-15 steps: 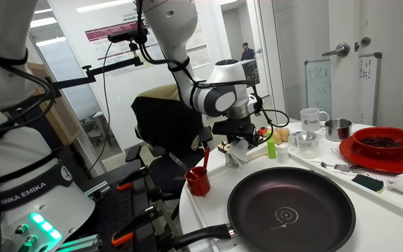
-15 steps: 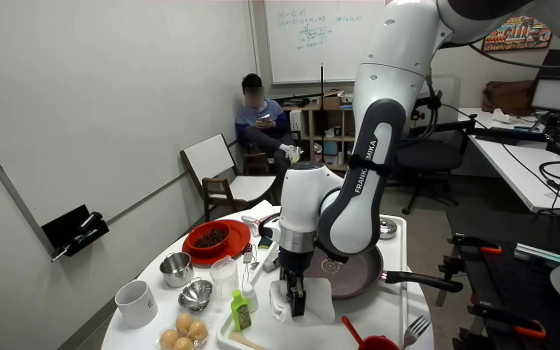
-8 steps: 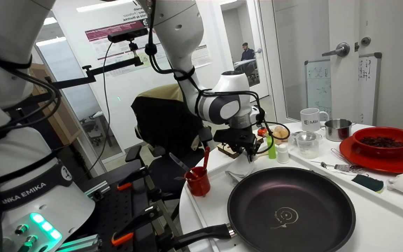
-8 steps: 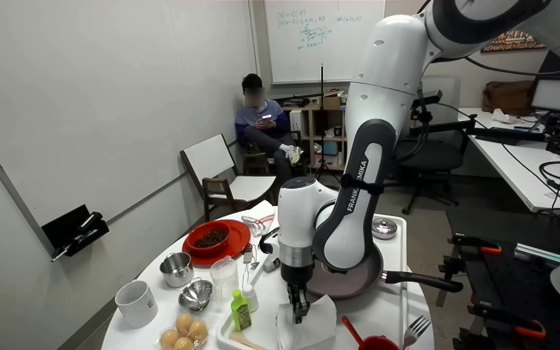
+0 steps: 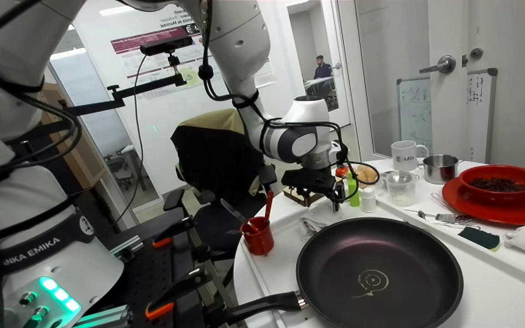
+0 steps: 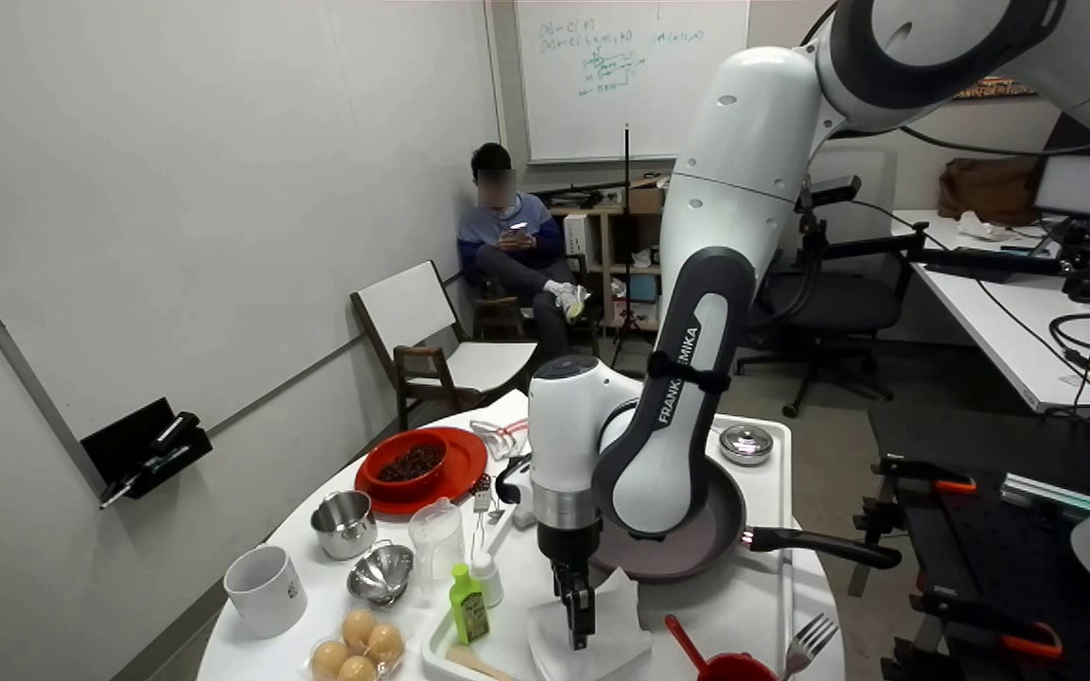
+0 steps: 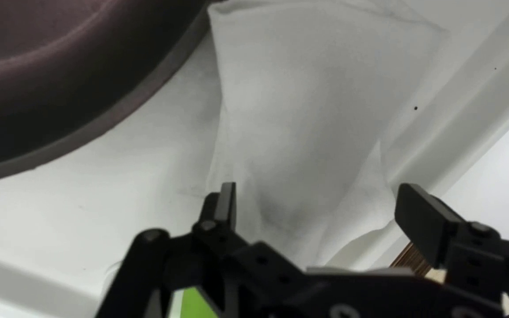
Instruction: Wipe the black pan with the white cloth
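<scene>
The black pan (image 5: 381, 264) rests on the white tray (image 6: 725, 605), its handle (image 6: 824, 546) reaching past the tray's edge. Beside it the white cloth (image 5: 310, 228) lies loosely spread on the tray. In the wrist view one folded corner of the white cloth (image 7: 303, 88) meets the rim of the black pan (image 7: 104, 110). Directly over the cloth, my gripper (image 7: 316, 194) has its fingers wide apart with nothing held between them. An exterior view shows the gripper (image 5: 321, 204) low above the tray, behind the pan; part of the cloth is hidden by the pan rim there.
A red cup (image 5: 259, 241) with utensils stands near the cloth. A green bottle (image 6: 468, 605) and a white shaker (image 5: 368, 200) stand at the tray's far end. Red dishes (image 5: 499, 191), a steel pot (image 6: 344, 523) and a mug (image 6: 266, 591) are on the table.
The gripper has opened and let go of the white cloth, which has dropped from hanging in the fingers to lying on the tray. The arm has come down and shifted slightly.
</scene>
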### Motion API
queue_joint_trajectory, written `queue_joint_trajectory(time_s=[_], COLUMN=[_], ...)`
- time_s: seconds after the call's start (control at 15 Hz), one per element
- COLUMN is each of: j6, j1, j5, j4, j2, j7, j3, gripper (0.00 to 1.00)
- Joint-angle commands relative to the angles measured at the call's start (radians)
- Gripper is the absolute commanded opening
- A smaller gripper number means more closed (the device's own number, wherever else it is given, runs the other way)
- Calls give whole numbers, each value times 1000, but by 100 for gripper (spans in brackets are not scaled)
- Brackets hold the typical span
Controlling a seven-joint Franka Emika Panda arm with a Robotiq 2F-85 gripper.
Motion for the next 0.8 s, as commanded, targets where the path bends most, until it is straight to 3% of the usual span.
queue_joint_trajectory(time_s=[0.0, 0.4, 0.47, 0.73], j6=[-24, -3, -4, -4], j1=[18, 53, 24, 43], j5=[30, 11, 20, 17], j4=[32, 9, 15, 18], j2=[13, -8, 8, 8], j7=[-2, 7, -13, -11], j3=[-9, -34, -14, -24], gripper=[100, 100, 100, 100])
